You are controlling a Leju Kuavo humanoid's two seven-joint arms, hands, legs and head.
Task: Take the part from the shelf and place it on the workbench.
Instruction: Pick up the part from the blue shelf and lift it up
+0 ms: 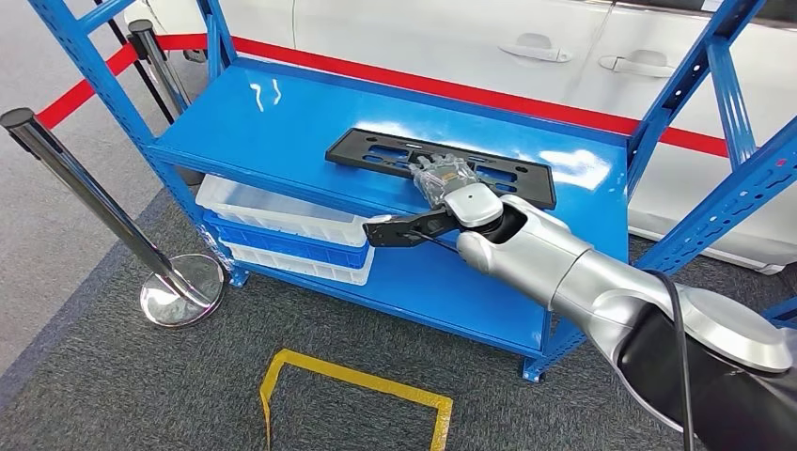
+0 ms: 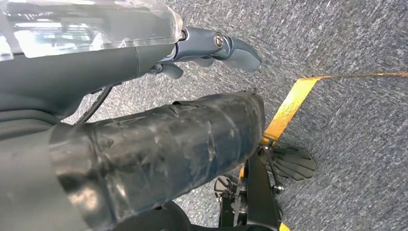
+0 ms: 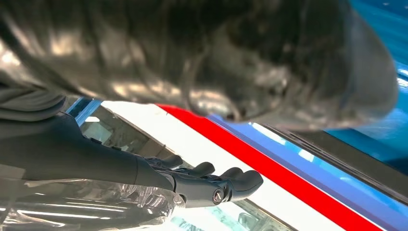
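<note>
Blue shelf (image 1: 282,122), unlabelled black part (image 1: 376,150) under right hand (image 1: 442,178), fingers spread flat.

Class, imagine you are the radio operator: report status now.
Right hand over black part, grasp unclear. Left hand hanging, empty. Part flat on blue shelf. Nothing blocking.

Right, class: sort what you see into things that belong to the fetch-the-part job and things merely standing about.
Job:
flat black plastic part with slots
blue metal shelf
right hand, over the part

Standing about:
white and blue plastic bins
chrome barrier post
yellow floor tape
white car
</note>
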